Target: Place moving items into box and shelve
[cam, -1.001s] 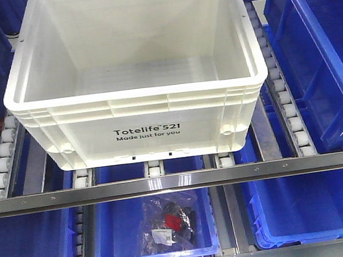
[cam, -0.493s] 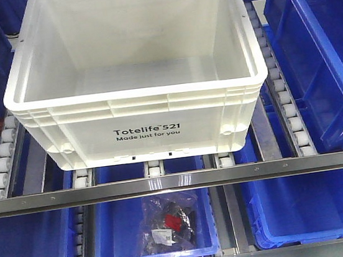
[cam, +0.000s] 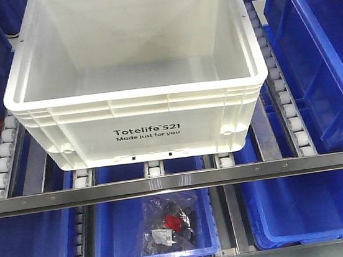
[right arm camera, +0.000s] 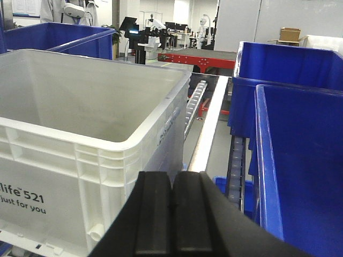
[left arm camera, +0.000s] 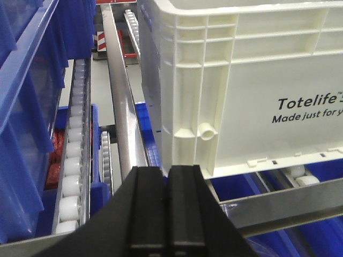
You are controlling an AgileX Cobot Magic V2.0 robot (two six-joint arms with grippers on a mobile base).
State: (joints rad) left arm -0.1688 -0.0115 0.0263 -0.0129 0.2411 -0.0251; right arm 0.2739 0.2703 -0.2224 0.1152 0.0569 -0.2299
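Left gripper point(left arm camera: 167, 214): fingers pressed together, nothing between them, positioned just in front of the front left corner of the box point(left arm camera: 252, 91). Right gripper point(right arm camera: 172, 214): fingers likewise together and holding nothing, positioned near the front right corner of the same box point(right arm camera: 80, 139).

In the front view, the lower shelf level nearest the camera carries blue bins; the middle bin point(cam: 154, 231) holds a clear plastic bag point(cam: 169, 224) with dark contents and a red piece. A metal rail point(cam: 178, 182) runs across the front edge of the upper shelf level.

Behind the rail, the white box point(cam: 134, 76) rests on the roller tracks point(cam: 3, 163) of the upper level, its printed side facing forward. Its interior is visible and contains no items. No plush toys appear in any view.

Larger blue bins point(cam: 317, 41) stand to either side of the box, close to its walls.
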